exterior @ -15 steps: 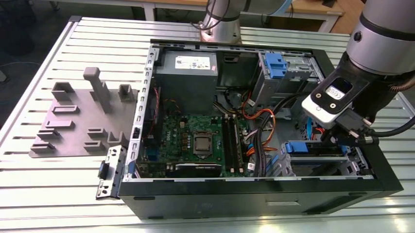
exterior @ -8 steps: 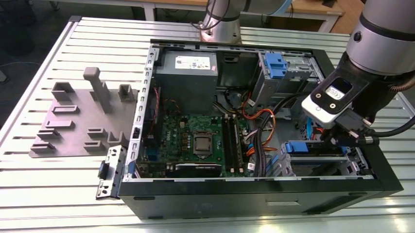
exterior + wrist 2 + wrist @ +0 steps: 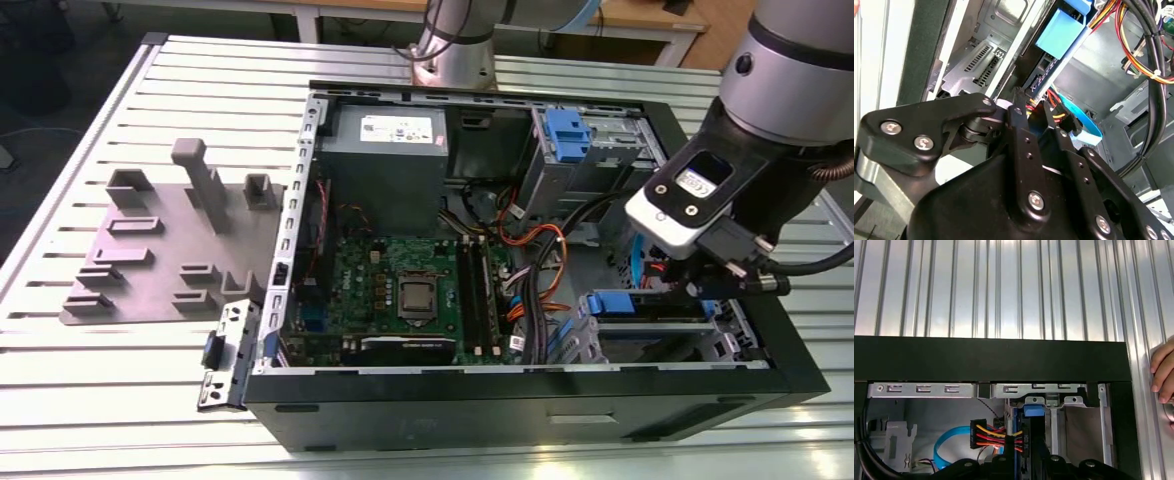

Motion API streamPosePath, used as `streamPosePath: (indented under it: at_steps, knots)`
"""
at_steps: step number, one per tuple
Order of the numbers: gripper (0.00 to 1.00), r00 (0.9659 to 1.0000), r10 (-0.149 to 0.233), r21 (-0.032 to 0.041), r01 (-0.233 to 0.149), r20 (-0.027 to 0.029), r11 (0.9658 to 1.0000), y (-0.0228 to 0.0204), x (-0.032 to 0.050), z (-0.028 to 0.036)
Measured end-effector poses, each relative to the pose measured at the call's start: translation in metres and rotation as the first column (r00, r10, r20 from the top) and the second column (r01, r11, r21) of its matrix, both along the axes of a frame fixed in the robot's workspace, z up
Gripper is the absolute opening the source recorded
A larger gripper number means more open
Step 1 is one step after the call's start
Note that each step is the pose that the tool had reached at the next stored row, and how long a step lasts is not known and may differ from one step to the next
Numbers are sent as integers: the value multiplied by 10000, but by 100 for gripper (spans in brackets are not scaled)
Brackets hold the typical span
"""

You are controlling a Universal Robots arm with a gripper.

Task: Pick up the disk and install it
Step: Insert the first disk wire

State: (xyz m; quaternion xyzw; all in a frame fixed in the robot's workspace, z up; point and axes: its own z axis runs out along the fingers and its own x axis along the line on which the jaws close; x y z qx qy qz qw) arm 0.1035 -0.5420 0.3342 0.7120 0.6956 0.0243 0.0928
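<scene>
Gripper (image 3: pixel 1036 112) fingers (image 3: pixel 1021 145) stand nearly together inside the case (image 3: pixel 534 395), tips at the disk's (image 3: pixel 1066 37) connector edge; whether they clamp it I cannot tell. Disk sits edge-on in its bay, blue frame showing, at the exterior view's right (image 3: pixel 650 308). Beyond lie cables (image 3: pixel 999 436), then the ribbed table (image 3: pixel 1004 285) and a person's fingertips (image 3: pixel 1164 372).

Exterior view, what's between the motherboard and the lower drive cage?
A tangle of orange, black and blue cables lies between the motherboard and the cage, in the exterior view.
</scene>
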Motion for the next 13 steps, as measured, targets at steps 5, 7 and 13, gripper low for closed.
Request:
streamPosePath:
  at_steps: [5, 7, 13]
  knots:
    - [30, 10000, 0, 2, 0, -9, 10000, 0, 0, 7]
    - [28, 10000, -1, 2, 1, -9, 10000, 0, 0, 7]
    - [11, 10000, 0, 1, 0, -11, 10000, 0, 0, 8]
